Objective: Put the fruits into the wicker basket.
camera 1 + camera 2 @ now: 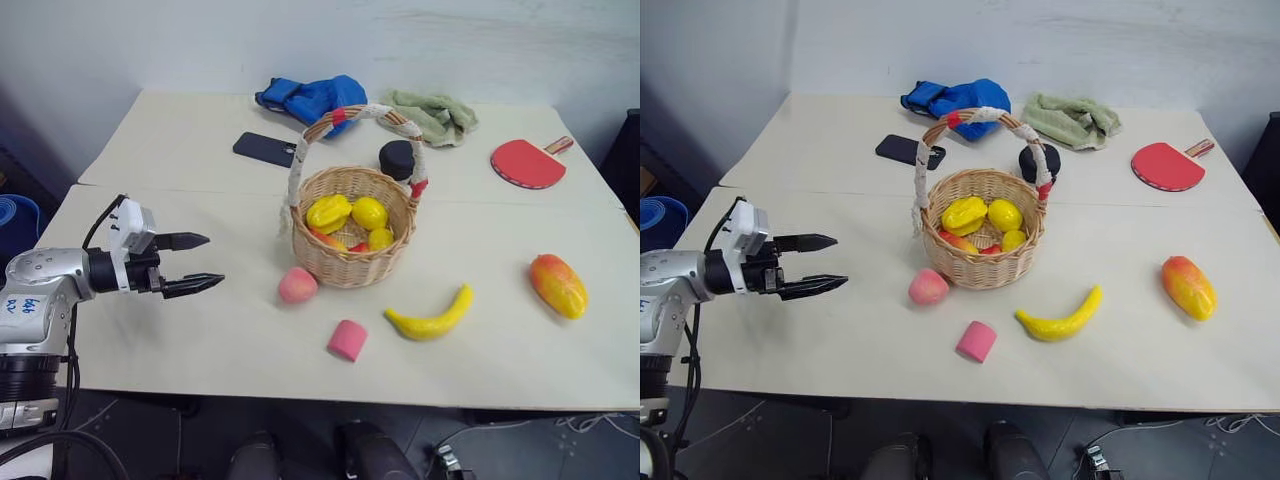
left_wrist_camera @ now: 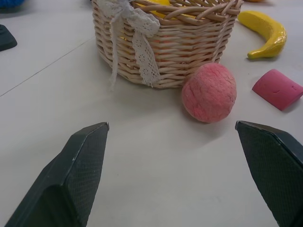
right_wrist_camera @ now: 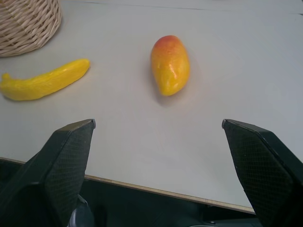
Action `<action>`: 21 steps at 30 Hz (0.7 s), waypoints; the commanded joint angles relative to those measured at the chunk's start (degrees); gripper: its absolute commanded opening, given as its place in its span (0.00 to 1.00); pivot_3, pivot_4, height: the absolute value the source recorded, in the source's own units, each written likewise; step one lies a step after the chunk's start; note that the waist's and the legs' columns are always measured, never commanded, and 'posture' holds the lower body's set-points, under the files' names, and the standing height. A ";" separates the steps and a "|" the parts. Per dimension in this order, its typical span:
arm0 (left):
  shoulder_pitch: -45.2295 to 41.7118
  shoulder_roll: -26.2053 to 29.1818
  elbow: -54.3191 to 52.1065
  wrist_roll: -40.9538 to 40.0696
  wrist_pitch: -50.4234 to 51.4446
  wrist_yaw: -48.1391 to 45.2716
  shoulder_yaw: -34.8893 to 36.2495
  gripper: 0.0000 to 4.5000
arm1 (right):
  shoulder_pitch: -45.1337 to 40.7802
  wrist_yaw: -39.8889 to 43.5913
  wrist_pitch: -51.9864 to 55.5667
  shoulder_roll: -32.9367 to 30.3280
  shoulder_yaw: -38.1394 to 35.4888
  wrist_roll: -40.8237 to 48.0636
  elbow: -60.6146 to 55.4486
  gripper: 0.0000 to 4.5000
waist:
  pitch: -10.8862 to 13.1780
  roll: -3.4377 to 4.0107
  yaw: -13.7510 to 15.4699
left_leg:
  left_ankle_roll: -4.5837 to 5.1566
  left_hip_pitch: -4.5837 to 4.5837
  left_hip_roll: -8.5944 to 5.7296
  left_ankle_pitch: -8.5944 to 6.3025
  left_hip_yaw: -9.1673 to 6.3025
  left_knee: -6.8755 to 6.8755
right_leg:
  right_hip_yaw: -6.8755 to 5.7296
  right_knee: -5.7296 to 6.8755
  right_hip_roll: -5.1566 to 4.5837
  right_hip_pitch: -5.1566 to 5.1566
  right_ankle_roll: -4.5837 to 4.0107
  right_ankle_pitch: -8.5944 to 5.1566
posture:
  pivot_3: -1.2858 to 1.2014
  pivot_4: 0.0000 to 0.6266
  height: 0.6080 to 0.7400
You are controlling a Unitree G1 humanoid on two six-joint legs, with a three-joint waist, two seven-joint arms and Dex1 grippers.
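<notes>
The left hand (image 1: 200,262) hovers spread wide and empty; the peach (image 1: 297,285) sits on the bench straight ahead of it, beside the wicker basket (image 1: 350,262), nearer this arm.

My left arm reaches in from the left side of the head view, its silver forearm leading into a white-and-black wrist. The left gripper (image 1: 200,263) points roughly level toward the right, tilted slightly downward, with its two black fingers (image 1: 193,285) spread wide apart, one above the other, nothing between them. In the left wrist view the fingers (image 2: 71,177) stand far apart at either side. The right gripper (image 3: 158,161) I see through its own wrist camera: both black fingers (image 3: 61,165) splayed wide, empty, angled a little downward.
</notes>
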 commanded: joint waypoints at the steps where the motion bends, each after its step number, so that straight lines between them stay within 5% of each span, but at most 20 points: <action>1: -0.90 0.27 -0.35 -0.11 -1.14 0.23 1.08 1.00 | -0.52 0.29 -0.04 -0.63 -2.48 -0.13 -0.05 1.00 | 0.00 0.00 0.01 | 0.00 0.00 0.00 0.00 0.00 -0.02 | 0.00 0.00 0.00 -0.01 0.00 0.00 | 0.52 0.24 1.00; 21: -0.53 0.27 -0.93 0.38 -0.36 3.12 1.05 1.00 | -4.11 -0.91 -2.26 -0.66 -0.24 -7.42 1.56 1.00 | 0.00 0.01 -0.01 | -0.02 0.01 -0.01 0.00 0.01 -0.03 | 0.01 0.00 0.00 -0.01 0.01 -0.01 | 0.52 0.24 1.00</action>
